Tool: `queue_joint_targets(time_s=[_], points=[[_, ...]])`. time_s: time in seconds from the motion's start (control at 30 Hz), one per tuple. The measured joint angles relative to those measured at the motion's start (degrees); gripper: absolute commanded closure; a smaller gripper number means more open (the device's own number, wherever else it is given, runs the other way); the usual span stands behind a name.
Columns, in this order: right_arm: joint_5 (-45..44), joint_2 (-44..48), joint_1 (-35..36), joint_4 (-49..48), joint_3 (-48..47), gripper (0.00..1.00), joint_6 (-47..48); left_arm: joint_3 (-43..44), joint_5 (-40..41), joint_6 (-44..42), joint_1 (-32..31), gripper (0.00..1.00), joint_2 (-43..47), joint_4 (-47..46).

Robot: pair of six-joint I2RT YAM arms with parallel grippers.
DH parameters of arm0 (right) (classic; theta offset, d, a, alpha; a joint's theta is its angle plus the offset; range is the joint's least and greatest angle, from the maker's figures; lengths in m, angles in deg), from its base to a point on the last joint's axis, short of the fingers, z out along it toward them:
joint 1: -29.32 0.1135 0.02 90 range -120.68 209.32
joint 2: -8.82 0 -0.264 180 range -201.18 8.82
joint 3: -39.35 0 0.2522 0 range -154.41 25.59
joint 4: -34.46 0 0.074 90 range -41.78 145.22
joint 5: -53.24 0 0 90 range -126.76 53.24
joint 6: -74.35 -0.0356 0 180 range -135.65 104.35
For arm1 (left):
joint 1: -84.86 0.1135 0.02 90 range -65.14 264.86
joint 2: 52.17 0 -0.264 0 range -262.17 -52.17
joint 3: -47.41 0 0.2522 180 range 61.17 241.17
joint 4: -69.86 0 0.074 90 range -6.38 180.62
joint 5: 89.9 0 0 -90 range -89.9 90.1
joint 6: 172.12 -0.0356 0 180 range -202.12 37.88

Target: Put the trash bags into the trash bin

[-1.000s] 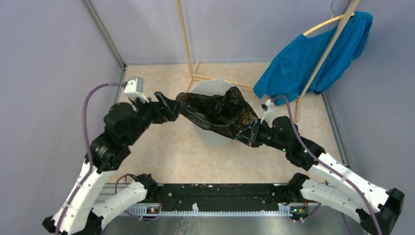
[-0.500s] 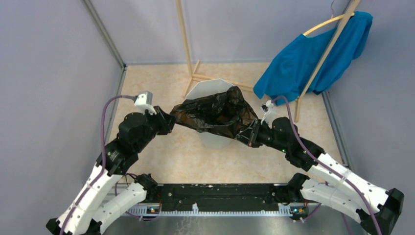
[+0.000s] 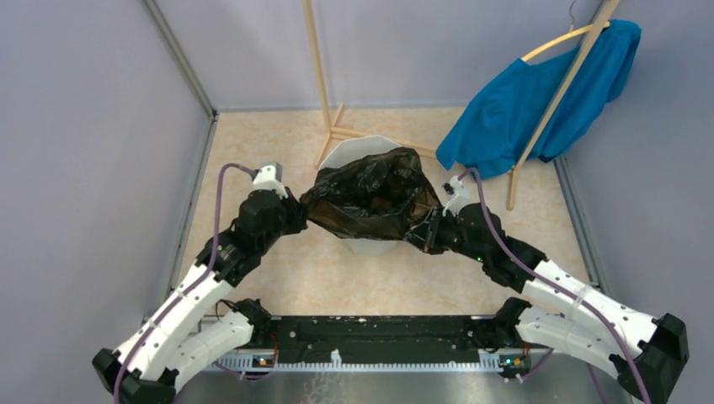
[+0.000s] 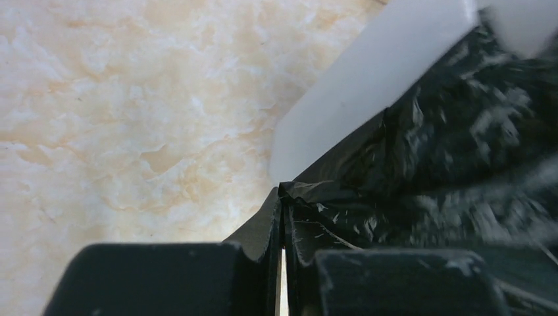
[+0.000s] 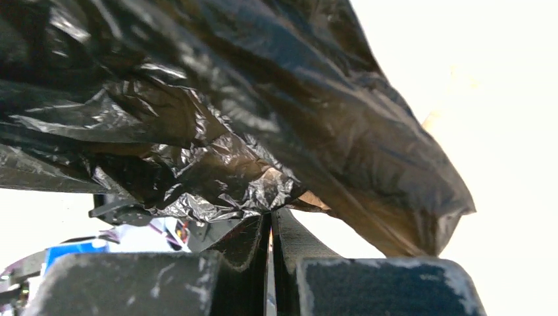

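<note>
A glossy black trash bag (image 3: 370, 195) hangs stretched over the white trash bin (image 3: 354, 154), covering most of its mouth. My left gripper (image 3: 301, 210) is shut on the bag's left edge, beside the bin's left wall. In the left wrist view the jaws (image 4: 283, 197) pinch a fold of the black bag (image 4: 447, 151) against the bin's white side (image 4: 368, 85). My right gripper (image 3: 423, 233) is shut on the bag's right edge at the bin's near right. In the right wrist view its jaws (image 5: 271, 214) clamp the crinkled bag (image 5: 230, 99).
A wooden rack (image 3: 320, 76) stands behind the bin. A blue cloth (image 3: 539, 93) hangs on a hanger at the back right. Grey walls close in the floor on the left and right.
My left gripper has closed on the bag's left edge and moved down. The bag has bunched up over the bin. The right gripper moved slightly down.
</note>
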Motion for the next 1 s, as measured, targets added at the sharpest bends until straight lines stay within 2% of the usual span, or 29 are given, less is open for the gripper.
queue_joint_targets(time_s=[0.2, 0.33, 0.5, 0.63, 0.7, 0.87, 0.93, 1.0], points=[[-1.55, -0.46, 0.00, 2.80, -0.09, 0.77, 8.87, -1.38, 1.36, 0.02, 0.00, 0.91, -6.97, -3.02], [-4.63, 2.47, 0.00, 10.95, -2.38, 0.52, 14.95, -2.12, 1.29, 0.04, 0.00, 0.87, -6.86, -3.65], [-5.35, 9.55, 0.00, 19.45, -9.46, 0.35, 19.98, -2.73, 1.11, 0.17, 0.00, 0.82, -4.63, -3.63], [-7.80, 10.47, 0.00, 22.45, -19.52, 0.28, 23.45, -2.89, 0.57, 0.26, 0.00, 0.77, -3.78, -3.52], [-10.82, 8.79, 0.00, 23.61, -24.11, 0.27, 25.29, -2.89, 0.35, 0.24, 0.00, 0.71, -3.78, -3.21], [-16.92, -3.85, -1.18, 24.24, -36.39, 0.27, 31.06, -2.89, -0.90, -1.60, 0.00, 0.54, -2.21, -2.21], [-15.43, -9.70, -3.87, 23.65, -39.85, 0.27, 32.74, -2.86, -1.36, -2.62, 0.00, 0.49, -0.35, -2.10], [-9.18, -16.15, -8.92, 22.77, -42.45, 0.26, 33.75, -2.86, -1.86, -3.41, 0.00, 0.44, 1.53, -2.08]])
